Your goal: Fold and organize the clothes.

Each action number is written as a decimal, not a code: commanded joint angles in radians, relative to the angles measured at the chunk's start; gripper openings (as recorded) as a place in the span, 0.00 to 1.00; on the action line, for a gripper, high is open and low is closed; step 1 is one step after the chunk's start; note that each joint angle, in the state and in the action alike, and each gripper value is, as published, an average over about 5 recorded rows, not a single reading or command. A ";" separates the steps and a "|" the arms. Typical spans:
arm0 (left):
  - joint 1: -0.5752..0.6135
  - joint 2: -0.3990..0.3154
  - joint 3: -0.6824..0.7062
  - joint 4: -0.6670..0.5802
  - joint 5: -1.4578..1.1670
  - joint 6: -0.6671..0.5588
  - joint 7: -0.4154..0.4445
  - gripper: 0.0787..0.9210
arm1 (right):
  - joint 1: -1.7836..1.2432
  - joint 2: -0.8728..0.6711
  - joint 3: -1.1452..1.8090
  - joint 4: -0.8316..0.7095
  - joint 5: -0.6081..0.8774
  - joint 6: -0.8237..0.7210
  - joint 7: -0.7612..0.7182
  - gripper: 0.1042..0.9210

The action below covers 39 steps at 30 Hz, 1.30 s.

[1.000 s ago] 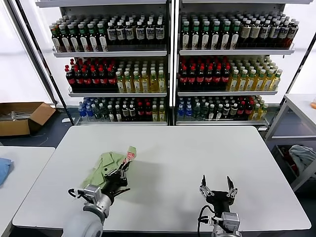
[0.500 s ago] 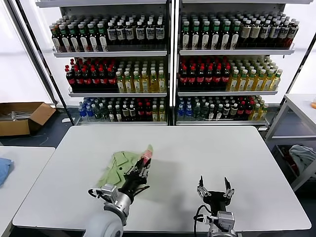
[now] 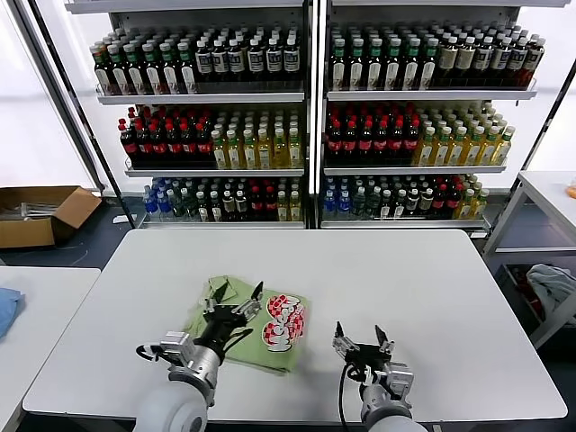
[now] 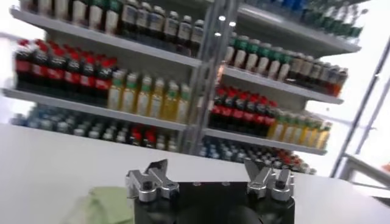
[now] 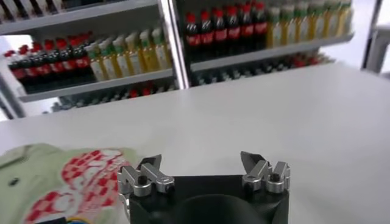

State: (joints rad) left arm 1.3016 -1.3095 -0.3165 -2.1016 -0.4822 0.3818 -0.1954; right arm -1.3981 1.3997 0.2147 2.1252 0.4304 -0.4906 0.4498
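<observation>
The clothes here are one light green polo shirt (image 3: 236,331), lying folded on the white table (image 3: 405,279) left of centre, its red-and-white graphic (image 3: 283,322) facing up. My left gripper (image 3: 234,293) hovers open over the shirt's far-left part, nothing between its fingers. To the right of the shirt, my right gripper (image 3: 358,333) stands open and empty above bare table. In the left wrist view the open gripper (image 4: 206,167) has a bit of the shirt (image 4: 100,204) below it. Beside the open gripper (image 5: 201,159) in the right wrist view, the shirt (image 5: 36,167) and its graphic (image 5: 79,179) show.
Shelves of bottles (image 3: 310,135) stand behind the table. A cardboard box (image 3: 40,214) sits on the floor at far left. A side table (image 3: 36,306) on the left carries a blue cloth (image 3: 4,308). A rack with cloth (image 3: 549,286) stands on the right.
My left gripper carried a shirt flap to the right, then opened and let it go; the flap now lies flat, graphic up. My right gripper moved left toward the shirt.
</observation>
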 commanded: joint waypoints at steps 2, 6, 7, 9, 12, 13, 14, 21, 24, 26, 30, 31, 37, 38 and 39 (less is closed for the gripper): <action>0.027 0.057 -0.153 -0.022 0.018 0.042 -0.045 0.87 | 0.175 0.007 -0.131 -0.097 0.332 -0.089 0.069 0.88; 0.032 0.055 -0.161 -0.022 0.020 0.047 -0.048 0.88 | 0.182 0.009 -0.174 -0.130 0.318 -0.089 0.071 0.86; 0.033 0.054 -0.161 -0.021 0.020 0.047 -0.048 0.88 | 0.184 0.007 -0.182 -0.137 0.312 -0.089 0.071 0.86; 0.036 0.053 -0.162 -0.020 0.021 0.049 -0.048 0.88 | 0.187 0.003 -0.193 -0.154 0.303 -0.089 0.072 0.84; 0.043 0.053 -0.164 -0.018 0.021 0.050 -0.047 0.88 | 0.193 0.001 -0.197 -0.183 0.292 -0.089 0.073 0.83; 0.046 0.054 -0.165 -0.017 0.021 0.050 -0.047 0.88 | 0.194 0.003 -0.197 -0.192 0.287 -0.089 0.072 0.83; 0.048 0.055 -0.167 -0.017 0.021 0.051 -0.047 0.88 | 0.195 0.005 -0.196 -0.199 0.281 -0.088 0.071 0.83; 0.059 0.056 -0.172 -0.020 0.018 0.059 -0.050 0.88 | 0.196 0.021 -0.203 -0.209 0.238 -0.088 0.068 0.69; 0.065 0.051 -0.173 -0.018 0.016 0.062 -0.052 0.88 | 0.192 0.020 -0.206 -0.201 0.221 -0.087 0.063 0.59; 0.067 0.047 -0.174 -0.017 0.013 0.064 -0.053 0.88 | 0.189 0.016 -0.208 -0.192 0.208 -0.087 0.057 0.51; 0.071 0.043 -0.172 -0.019 0.011 0.065 -0.056 0.88 | 0.184 0.005 -0.209 -0.179 0.167 -0.087 0.038 0.38; 0.072 0.042 -0.172 -0.020 0.011 0.066 -0.057 0.88 | 0.182 0.002 -0.208 -0.176 0.158 -0.087 0.034 0.33; 0.081 0.037 -0.171 -0.029 0.013 0.066 -0.059 0.88 | 0.176 -0.020 -0.186 -0.139 0.089 -0.081 0.012 0.12; 0.083 0.035 -0.171 -0.032 0.013 0.066 -0.060 0.88 | 0.175 -0.030 -0.177 -0.125 0.078 -0.082 0.009 0.09; 0.084 0.034 -0.172 -0.036 0.012 0.066 -0.060 0.88 | 0.174 -0.043 -0.168 -0.110 0.069 -0.084 0.006 0.06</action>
State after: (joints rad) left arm 1.3803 -1.2742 -0.4829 -2.1286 -0.4696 0.4454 -0.2529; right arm -1.2268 1.3910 0.0256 1.9683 0.5855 -0.5727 0.4770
